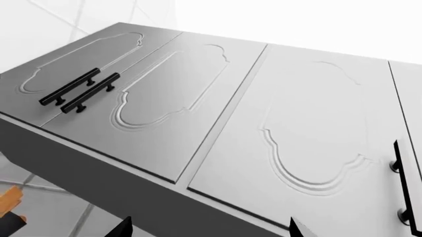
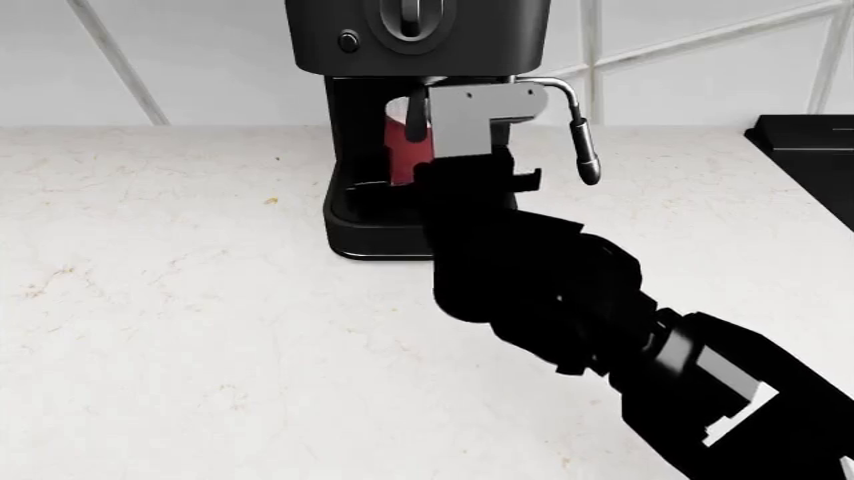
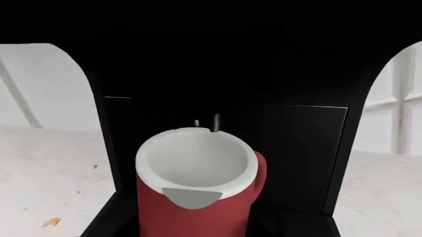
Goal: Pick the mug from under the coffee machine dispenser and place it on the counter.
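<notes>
The mug (image 3: 196, 193) stands under the coffee machine dispenser (image 2: 414, 40), on its drip tray. The right gripper (image 2: 424, 150) is at the mug; whether it is closed on it cannot be told. The mug is judged rigid, light and smooth: grip across the wall below the rim, lift level, then move to the tabletop (image 2: 174, 300). The left gripper (image 1: 209, 229) faces cabinet doors (image 1: 197, 108), tips spread wide.

Matt red mug (image 3: 197, 207), glossy black coffee machine dispenser (image 2: 416, 40), speckled stone-look counter (image 2: 174, 300).
</notes>
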Motion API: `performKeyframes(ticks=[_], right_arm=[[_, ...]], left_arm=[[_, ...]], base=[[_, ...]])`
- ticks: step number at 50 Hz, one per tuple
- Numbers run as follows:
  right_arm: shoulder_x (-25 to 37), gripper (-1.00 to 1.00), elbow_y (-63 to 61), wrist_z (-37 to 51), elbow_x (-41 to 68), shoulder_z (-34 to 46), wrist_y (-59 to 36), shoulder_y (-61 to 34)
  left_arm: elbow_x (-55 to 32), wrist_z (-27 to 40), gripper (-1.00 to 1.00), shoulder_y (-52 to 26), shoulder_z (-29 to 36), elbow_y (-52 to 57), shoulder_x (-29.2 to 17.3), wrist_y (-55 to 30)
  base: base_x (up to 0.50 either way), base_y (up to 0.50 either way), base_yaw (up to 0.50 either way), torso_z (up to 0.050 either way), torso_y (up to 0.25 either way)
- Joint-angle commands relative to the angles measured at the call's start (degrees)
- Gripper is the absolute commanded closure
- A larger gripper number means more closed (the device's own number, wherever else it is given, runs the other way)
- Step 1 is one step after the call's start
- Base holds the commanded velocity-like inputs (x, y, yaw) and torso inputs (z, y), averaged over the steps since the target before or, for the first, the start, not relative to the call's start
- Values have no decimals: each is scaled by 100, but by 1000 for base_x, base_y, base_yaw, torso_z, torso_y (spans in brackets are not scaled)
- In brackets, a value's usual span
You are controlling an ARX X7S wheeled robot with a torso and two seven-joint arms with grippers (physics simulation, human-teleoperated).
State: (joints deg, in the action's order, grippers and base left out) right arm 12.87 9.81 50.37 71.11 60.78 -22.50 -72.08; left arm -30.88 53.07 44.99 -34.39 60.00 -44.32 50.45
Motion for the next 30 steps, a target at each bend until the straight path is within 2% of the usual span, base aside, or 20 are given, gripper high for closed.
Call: performKeyframes(ticks=[1, 30], right_arm=[[-27, 100, -454, -166, -57, 32, 142, 2], [-10, 100, -958, -324, 19, 126, 71, -38]], left_arm=[[-61, -98, -100, 0, -26, 0, 84, 29], [-207, -359, -100, 0, -88, 0, 344, 113]], base=[[0, 0, 0, 0, 0], [0, 0, 0, 0, 0]])
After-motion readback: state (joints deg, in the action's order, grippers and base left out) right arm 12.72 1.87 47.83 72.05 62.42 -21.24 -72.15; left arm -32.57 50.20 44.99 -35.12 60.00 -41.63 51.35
